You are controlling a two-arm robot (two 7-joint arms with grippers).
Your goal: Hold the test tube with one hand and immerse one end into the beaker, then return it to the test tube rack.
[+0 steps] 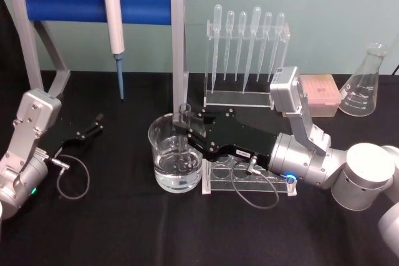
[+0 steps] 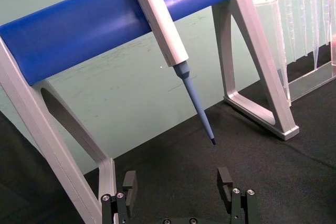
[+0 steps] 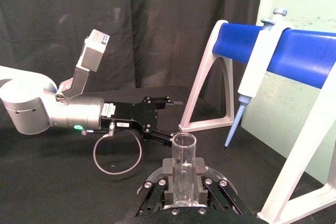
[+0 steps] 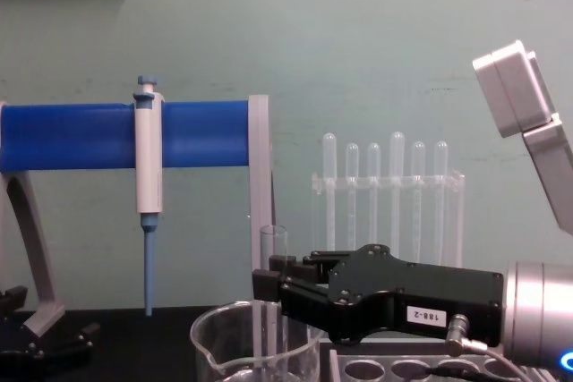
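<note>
— Head view first: our right gripper (image 1: 184, 130) is clamped on the test tube (image 1: 184, 115), which stands upright inside the beaker (image 1: 163, 175). The test tube rack (image 1: 219, 174) sits just beside it. Is the lower end wet?
— We think so, though glass inside glass makes the waterline hard to read. We should lower straight down, near the middle, without knocking the base.
— Left wrist view: our left gripper (image 2: 176, 184) has its fingers apart, parked near the blue stand (image 2: 79, 30), well away from the work.
— Good; we leave it there.
— Right wrist view: the test tube (image 3: 184, 163) rises a little above the fingers (image 3: 169, 174), so we grip it high.
— Then we squeeze firmly and avoid tilting, since a high hold lets the bottom swing.
— Chest view: the test tube (image 4: 273, 252) looks plumb, inside the beaker (image 4: 210, 346).
— Then we lift clear of its rim before crossing to the test tube rack (image 4: 394, 369).
</note>
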